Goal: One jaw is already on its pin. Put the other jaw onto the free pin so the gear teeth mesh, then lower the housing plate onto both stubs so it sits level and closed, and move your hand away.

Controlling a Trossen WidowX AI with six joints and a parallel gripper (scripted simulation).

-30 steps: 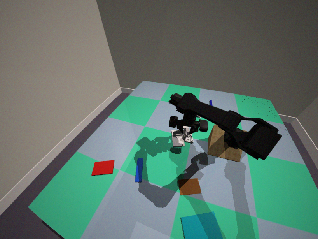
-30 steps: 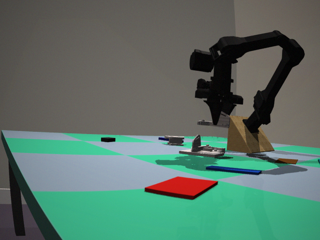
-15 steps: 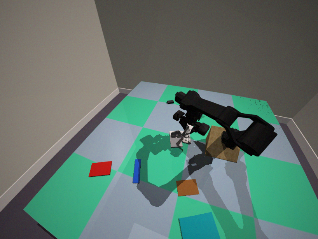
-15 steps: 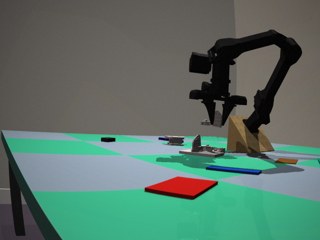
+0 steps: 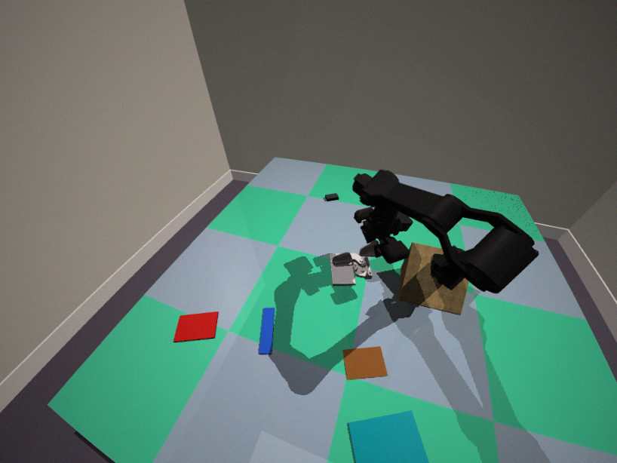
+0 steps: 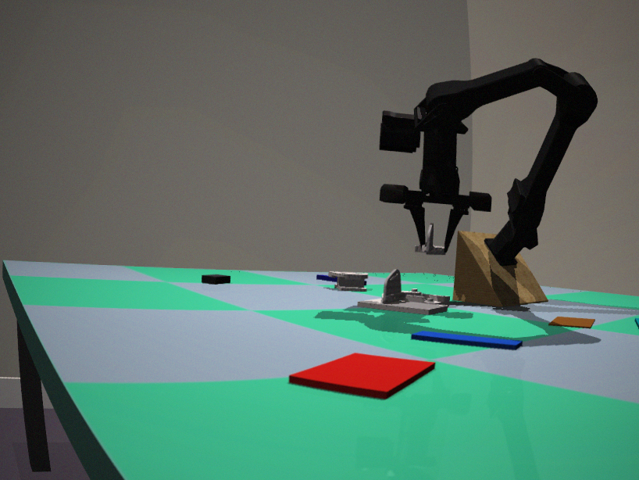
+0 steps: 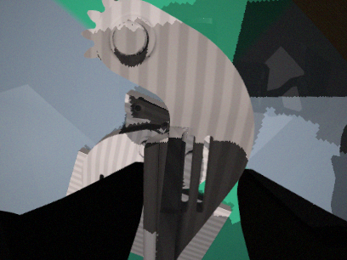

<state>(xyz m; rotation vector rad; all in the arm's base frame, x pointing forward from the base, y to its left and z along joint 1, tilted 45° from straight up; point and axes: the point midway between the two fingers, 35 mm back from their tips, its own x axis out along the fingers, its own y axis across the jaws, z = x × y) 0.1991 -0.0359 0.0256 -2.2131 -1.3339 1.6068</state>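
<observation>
My gripper is shut on a pale grey jaw. The held jaw is in the air above the base, its upright fin between my fingers; its round hub and gear teeth show at the upper left in the wrist view. The pale base lies on the table below, bearing the other jaw with its fin upright. In the wrist view the held jaw hides much of the base; the free pin cannot be made out. The housing plate stands apart, beyond the base in the exterior view.
A wooden block carries the arm. A blue bar, a red tile, an orange tile and a teal tile lie around. A black box is farther back.
</observation>
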